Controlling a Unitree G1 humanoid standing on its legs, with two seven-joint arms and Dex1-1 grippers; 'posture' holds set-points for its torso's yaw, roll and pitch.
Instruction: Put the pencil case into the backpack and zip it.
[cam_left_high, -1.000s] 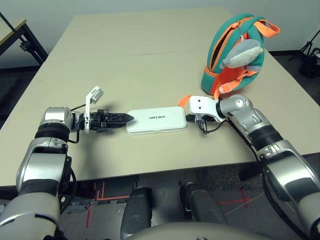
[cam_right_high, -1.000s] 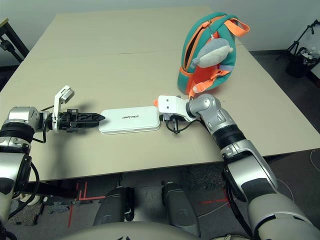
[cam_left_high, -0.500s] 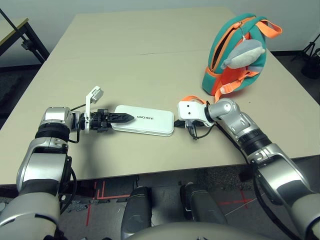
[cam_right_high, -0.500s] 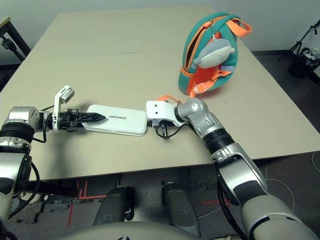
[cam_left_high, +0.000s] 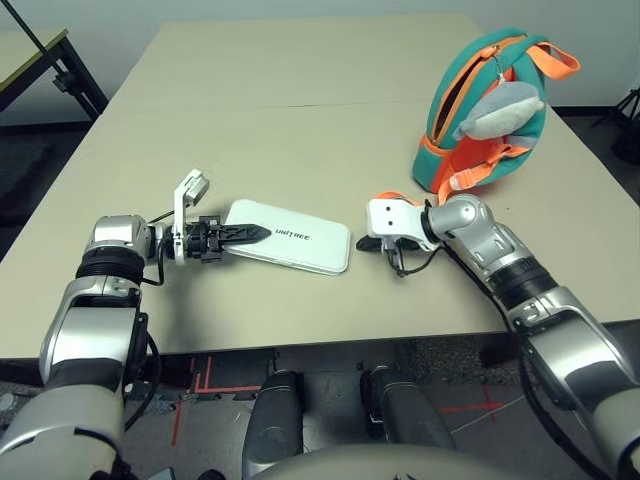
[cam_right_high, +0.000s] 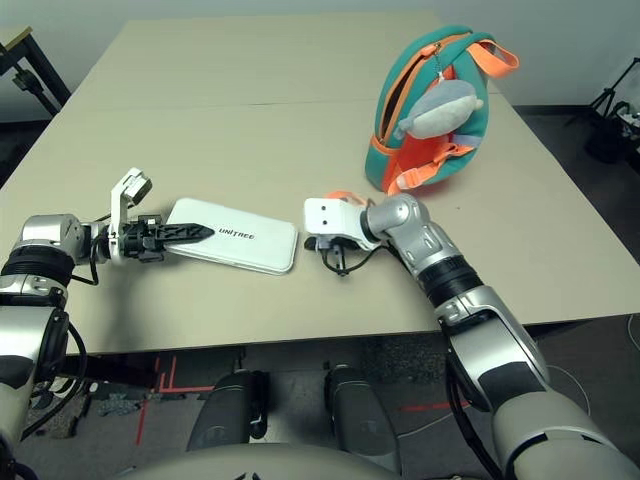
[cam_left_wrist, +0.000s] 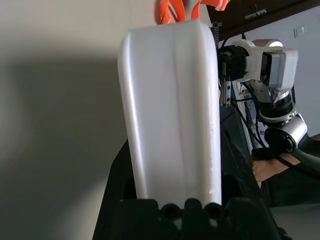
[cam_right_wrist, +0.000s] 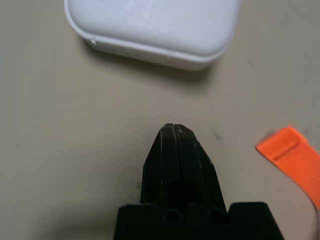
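Pencil case (cam_left_high: 286, 236) reads "UNITREE" in small dark letters on the lid; no other legible text. It lies flat on the desk (cam_left_high: 300, 120), left of frame centre, slightly skewed, its left end at the left hand (cam_left_high: 258, 233).

Left hand: fingers (cam_left_wrist: 235, 165) on either side of the case's end, closed on it in the left wrist view.

Right hand (cam_right_wrist: 176, 131): fingers pressed together, holding nothing, tip resting low over the desk just right of the case with a small gap between them. An orange strap end (cam_right_wrist: 295, 160) lies beside it.

Vs a second ago: case has been shoved left and rotated a bit, from clear of the left fingertips to between them. Right hand pushed it over, then backed off right; it was touching the case's right end before.

Backpack (cam_left_high: 490, 110) stands upright at upper right, main zip open, grey plush toy (cam_left_high: 498, 110) hanging on its front, well apart from the case.
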